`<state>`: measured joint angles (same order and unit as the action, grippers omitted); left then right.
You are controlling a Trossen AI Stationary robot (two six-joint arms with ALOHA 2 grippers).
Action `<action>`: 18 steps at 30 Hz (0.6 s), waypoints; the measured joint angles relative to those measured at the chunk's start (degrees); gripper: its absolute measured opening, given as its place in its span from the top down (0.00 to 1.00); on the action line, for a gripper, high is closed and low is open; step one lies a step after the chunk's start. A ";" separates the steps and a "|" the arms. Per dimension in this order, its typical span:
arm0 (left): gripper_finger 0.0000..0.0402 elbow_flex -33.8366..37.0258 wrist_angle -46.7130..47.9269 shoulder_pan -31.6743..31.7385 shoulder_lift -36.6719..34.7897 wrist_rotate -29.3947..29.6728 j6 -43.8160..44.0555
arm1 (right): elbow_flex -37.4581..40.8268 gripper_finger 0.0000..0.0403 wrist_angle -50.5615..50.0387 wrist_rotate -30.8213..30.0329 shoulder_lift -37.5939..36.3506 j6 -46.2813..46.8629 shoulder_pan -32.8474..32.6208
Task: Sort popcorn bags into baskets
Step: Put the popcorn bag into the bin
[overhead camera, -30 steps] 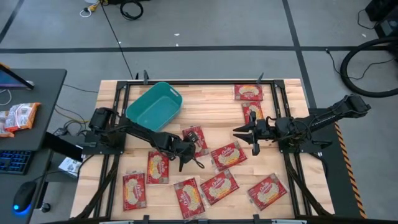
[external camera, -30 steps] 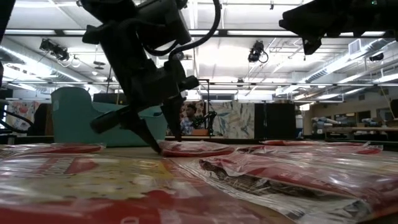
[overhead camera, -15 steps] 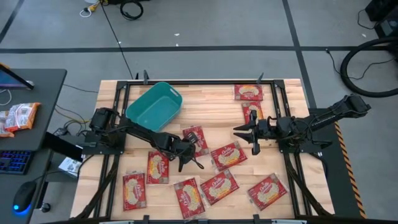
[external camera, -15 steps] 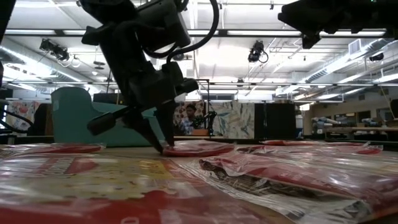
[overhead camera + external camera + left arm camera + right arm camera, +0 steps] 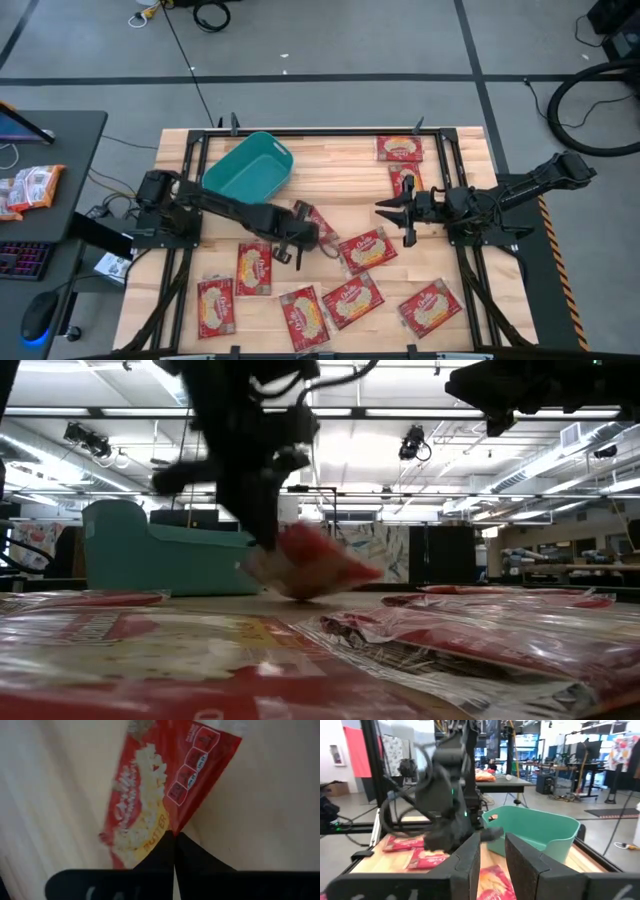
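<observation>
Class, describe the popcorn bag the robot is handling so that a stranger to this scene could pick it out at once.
Start at the teal basket at the table's far left. Follow the left arm from it toward the table's middle, to the left gripper. The popcorn bag pinched by one edge there is the only one lifted and tilted; all others lie flat.

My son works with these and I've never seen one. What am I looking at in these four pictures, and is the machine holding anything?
Two dark robot arms work at a wooden table. One picture looks straight down from above, one looks level across the tabletop, and two come from cameras on the arms' wrists. Red popcorn bags lie scattered on the wood, and a teal basket stands near the far edge. The left gripper, near the table's middle, has its fingers shut on the edge of one bag; in the level view that bag looks lifted off the table. The right gripper hangs over the table's right half, holding nothing.
</observation>
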<state>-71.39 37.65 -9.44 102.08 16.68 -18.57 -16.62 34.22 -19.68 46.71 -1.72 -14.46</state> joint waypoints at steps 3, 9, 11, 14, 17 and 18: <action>0.99 -4.84 7.72 2.26 -2.06 -3.59 9.37 | 0.00 0.76 0.04 -0.37 0.04 -0.09 0.00; 1.00 -8.03 18.54 5.72 -7.40 -8.68 21.72 | 0.00 0.76 -0.31 -0.64 0.05 -0.52 0.00; 1.00 -8.07 20.71 6.64 -9.58 -8.70 24.30 | 0.00 0.76 -0.39 -0.81 0.05 -0.97 0.00; 1.00 -8.10 23.34 7.94 -13.04 -8.61 27.75 | 0.00 0.76 -0.38 -0.85 0.05 -1.11 0.00; 1.00 -8.12 24.89 9.18 -16.45 -8.40 30.66 | 0.00 0.76 -0.37 -1.81 0.05 -1.42 0.02; 1.00 -8.12 26.00 9.77 -17.42 -8.42 31.82 | 0.00 0.76 -0.41 -2.19 0.05 -1.48 0.06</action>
<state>-79.50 63.65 0.33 84.66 8.26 13.25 -16.62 33.81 -21.86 46.76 -3.20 -14.40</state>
